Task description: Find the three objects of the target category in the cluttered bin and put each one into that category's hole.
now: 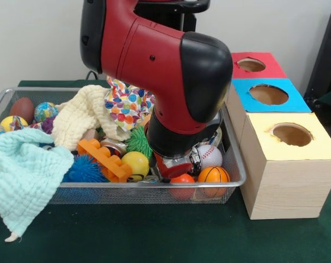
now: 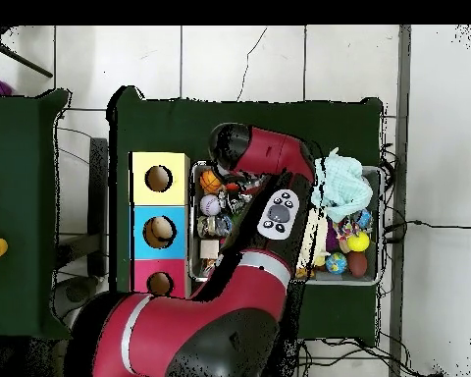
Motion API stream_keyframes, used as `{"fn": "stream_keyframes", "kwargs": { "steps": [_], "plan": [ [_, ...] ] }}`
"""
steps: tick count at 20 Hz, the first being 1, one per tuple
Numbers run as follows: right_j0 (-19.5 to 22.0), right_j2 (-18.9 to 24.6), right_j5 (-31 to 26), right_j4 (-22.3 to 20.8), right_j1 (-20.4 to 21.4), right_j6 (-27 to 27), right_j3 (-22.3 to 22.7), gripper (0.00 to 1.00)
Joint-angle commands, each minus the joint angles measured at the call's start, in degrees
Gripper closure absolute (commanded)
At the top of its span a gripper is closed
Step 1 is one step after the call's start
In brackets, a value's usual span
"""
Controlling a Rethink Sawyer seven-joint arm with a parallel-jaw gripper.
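The red and black arm [image 1: 165,71] reaches down into the wire bin [image 1: 154,192] on the green table [image 1: 154,235], its tool [image 1: 173,164] buried near the bin's front right corner; whether it is clenched or released I cannot tell. Just beside it lie a baseball [image 1: 209,155], an orange basketball [image 1: 213,175] and a yellow ball [image 1: 135,163]. A mint cloth [image 1: 23,175] hangs over the bin's front left corner. Against the bin's right side stand three boxes with holes: yellow [image 1: 291,137], blue [image 1: 269,94], red [image 1: 253,64]
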State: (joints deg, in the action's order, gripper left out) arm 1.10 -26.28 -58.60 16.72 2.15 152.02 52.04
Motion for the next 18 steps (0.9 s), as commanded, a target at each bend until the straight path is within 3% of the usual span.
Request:
{"fn": "stream_keyframes", "kwargs": {
  "steps": [1,18],
  "plan": [
    [2.98,9.54,9.58,-0.7,0.1,-3.64,0.39,0.0],
    [4.98,13.95,13.72,-4.71,0.86,-4.24,1.34,0.0]
  ]
}}
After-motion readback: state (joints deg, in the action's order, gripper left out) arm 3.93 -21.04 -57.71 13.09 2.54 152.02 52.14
